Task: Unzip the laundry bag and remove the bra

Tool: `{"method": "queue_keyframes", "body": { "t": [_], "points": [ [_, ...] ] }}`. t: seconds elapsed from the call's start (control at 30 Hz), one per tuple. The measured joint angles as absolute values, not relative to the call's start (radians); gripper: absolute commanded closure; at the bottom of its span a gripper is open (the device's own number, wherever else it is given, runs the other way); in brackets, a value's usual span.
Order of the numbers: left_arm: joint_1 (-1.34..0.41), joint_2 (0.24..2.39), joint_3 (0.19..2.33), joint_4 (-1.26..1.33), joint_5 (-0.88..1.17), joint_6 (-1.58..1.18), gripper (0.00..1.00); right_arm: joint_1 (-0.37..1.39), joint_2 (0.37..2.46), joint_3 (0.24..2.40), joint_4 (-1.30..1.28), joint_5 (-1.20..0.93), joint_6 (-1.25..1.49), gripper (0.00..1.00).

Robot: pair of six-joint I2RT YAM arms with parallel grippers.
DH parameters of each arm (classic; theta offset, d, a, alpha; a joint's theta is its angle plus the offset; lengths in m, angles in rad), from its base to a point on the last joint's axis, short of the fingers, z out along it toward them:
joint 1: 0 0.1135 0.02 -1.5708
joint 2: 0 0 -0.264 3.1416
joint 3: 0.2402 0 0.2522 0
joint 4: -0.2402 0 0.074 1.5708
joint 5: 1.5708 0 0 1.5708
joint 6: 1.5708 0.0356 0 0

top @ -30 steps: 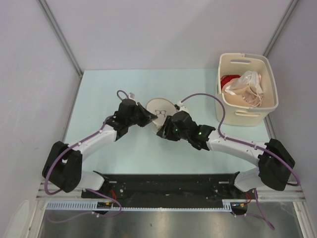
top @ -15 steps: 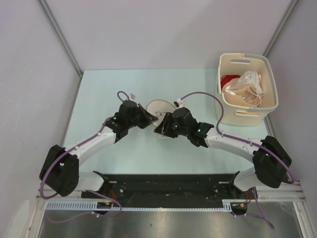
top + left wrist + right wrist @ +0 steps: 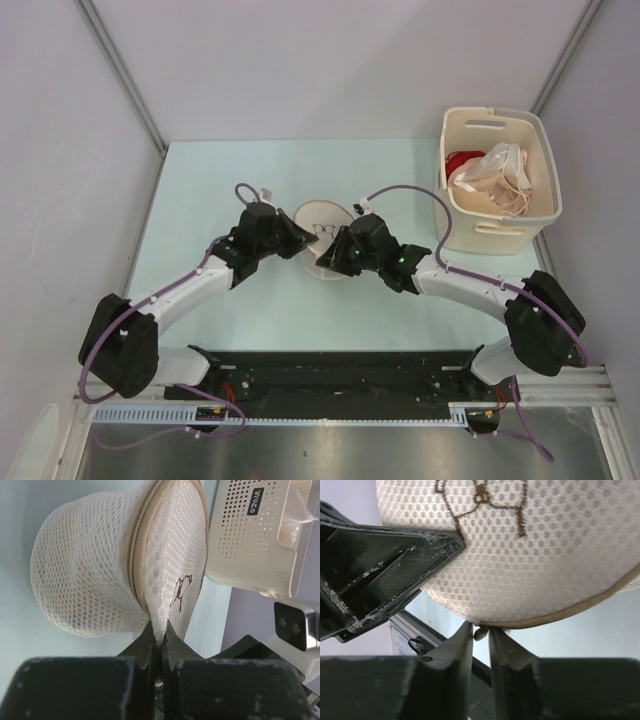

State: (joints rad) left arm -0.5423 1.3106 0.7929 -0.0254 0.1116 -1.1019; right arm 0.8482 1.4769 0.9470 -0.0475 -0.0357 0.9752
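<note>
L fingers [image 3: 148, 643] & R fingers [image 3: 462, 648] pinch laundry bag [image 3: 90, 565]; pale-green table [image 3: 220, 180], grey walls [image 3: 330, 60].

This is a robotics lab test cell: plain grey wall panels [image 3: 350, 60] framed by aluminium struts [image 3: 120, 75] enclose a pale mint table [image 3: 200, 190], where the left arm [image 3: 190, 290] and right arm [image 3: 470, 290], trailing purple cables [image 3: 400, 191], are bolted to a black mounting rail [image 3: 340, 370] beside a slotted cable duct [image 3: 300, 412].

Both arms angle inward, jaws pinched closed.
</note>
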Motion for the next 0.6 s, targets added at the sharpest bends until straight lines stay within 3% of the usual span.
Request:
{"method": "queue_keyframes", "body": {
  "t": [0.13, 0.4, 0.6],
  "points": [
    [-0.542, 1.309, 0.793, -0.025, 0.107, -1.102, 1.00, 0.846, 1.478, 0.947, -0.056, -0.033, 0.977, 1.00],
    [-0.529, 1.316, 0.796, -0.035, 0.129, -1.079, 1.00, 0.847, 1.471, 0.947, -0.088, -0.023, 0.963, 1.00],
    [-0.471, 1.441, 0.905, -0.068, 0.276, -0.993, 0.99, 0.826, 1.395, 0.916, -0.096, 0.001, 0.887, 1.00]
  ]
}}
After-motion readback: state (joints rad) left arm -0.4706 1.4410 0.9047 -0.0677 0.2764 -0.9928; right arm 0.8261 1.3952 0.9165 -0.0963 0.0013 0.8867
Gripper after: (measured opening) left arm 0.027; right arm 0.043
